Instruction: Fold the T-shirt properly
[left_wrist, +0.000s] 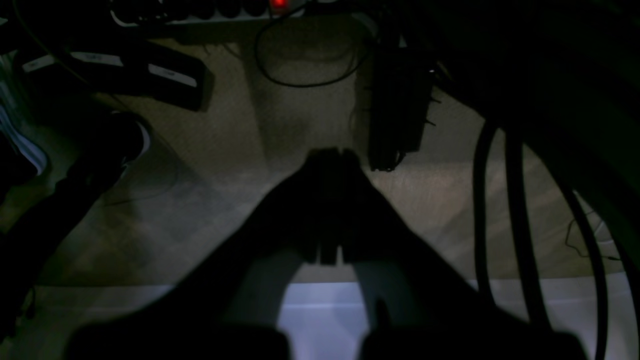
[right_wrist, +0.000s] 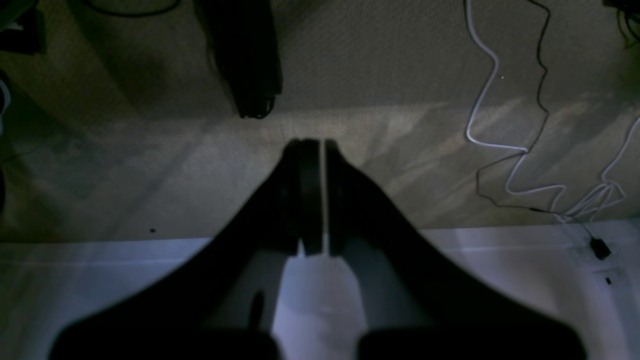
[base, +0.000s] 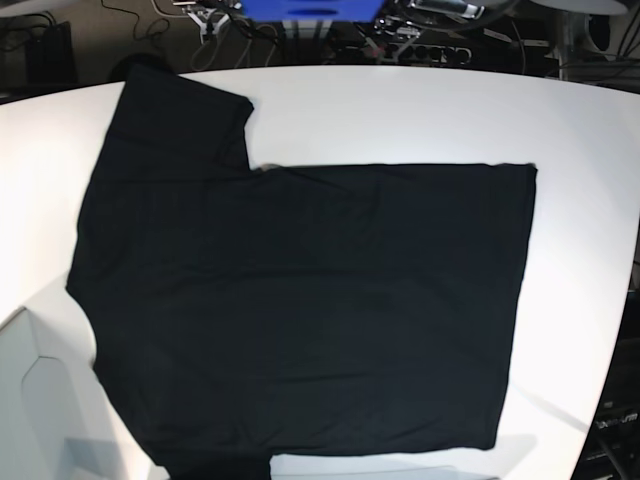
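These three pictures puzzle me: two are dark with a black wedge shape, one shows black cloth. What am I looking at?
This is a two-armed robot, meant to fold the T-shirt. The bright picture comes from a camera looking down on the white table, where the black shirt lies spread flat, one sleeve pointing to the far left corner. Parts of both arms show there, at the top edge. The dark pictures come from cameras mounted on each wrist. The black wedge is the arm's gripper, its pinching hand: the left gripper and the right gripper. Both are shut and hold nothing. They hang past the table's edge, over carpeted floor with cables.
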